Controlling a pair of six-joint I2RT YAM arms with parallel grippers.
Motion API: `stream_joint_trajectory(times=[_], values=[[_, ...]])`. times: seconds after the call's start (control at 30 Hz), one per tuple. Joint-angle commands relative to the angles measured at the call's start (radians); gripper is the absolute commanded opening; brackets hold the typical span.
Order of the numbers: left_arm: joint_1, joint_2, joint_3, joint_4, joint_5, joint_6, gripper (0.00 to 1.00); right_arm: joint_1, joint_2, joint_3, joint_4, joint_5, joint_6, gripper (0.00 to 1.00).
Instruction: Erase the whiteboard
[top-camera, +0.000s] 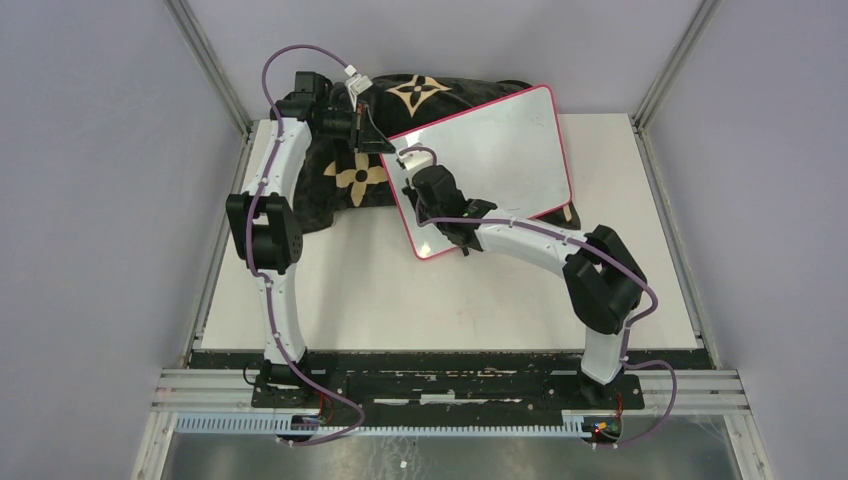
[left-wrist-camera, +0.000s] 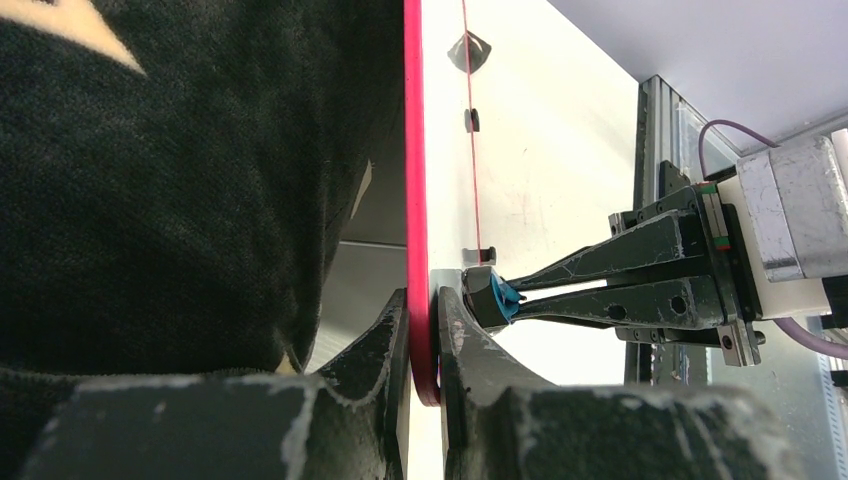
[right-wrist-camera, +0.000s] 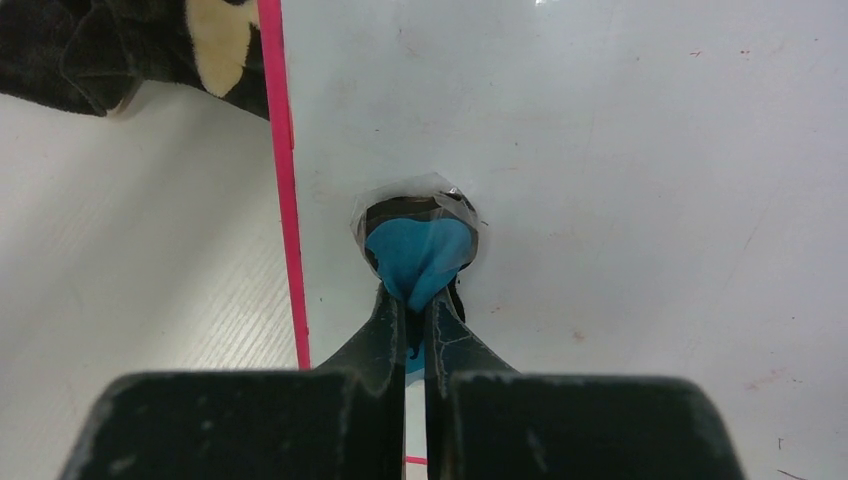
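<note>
**State.** A black cushion lies at the far left. Just right of it, the left gripper is clenched on the pink frame of the whiteboard, one finger on each face. The board sits far of centre, turned askew, with its far left corner against the cushion. The right gripper is clamped on a small blue eraser, which is pressed to the board face just inside the left rim.

**Risks.**
- The left hold is on a thin rim only. Wiping pressure could pivot the board or pull it from the jaws.
- The eraser works close to the rim. A leftward stroke could run it off the edge or into the left fingers, which are near.
- The eraser is pinched by a fold and could twist loose under drag.

**Surface.** The board is glossy and mostly clean. A few faint red specks remain towards the right.

**Room.** The table is white, with plain grey walls and aluminium posts at the far corners.
</note>
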Motion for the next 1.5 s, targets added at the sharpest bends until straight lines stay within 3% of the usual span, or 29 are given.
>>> stream_joint_trajectory(times=[0.0,0.37,0.53,0.67,1.1,1.3,1.47], values=[[-0.031,-0.026,0.012,-0.036,0.022,0.079,0.03,-0.028,0.000,0.014,0.012,0.067,-0.038,0.01],[-0.030,-0.029,0.011,-0.036,0.021,0.081,0.03,-0.266,-0.154,-0.119,0.013,0.084,-0.032,0.01],[-0.029,-0.028,0.013,-0.051,0.019,0.095,0.03,-0.305,-0.193,-0.144,0.010,0.075,-0.034,0.01],[-0.031,-0.023,0.019,-0.052,0.022,0.093,0.03,-0.275,-0.194,-0.166,0.047,-0.028,0.007,0.01],[-0.031,-0.023,0.019,-0.052,0.019,0.086,0.03,0.014,-0.016,-0.025,0.096,-0.060,-0.031,0.01],[-0.030,-0.027,0.018,-0.052,0.018,0.085,0.03,0.036,0.004,-0.003,0.105,-0.049,-0.042,0.01],[-0.031,-0.028,0.019,-0.052,0.015,0.084,0.03,0.021,-0.018,-0.035,0.078,0.080,-0.060,0.01]])
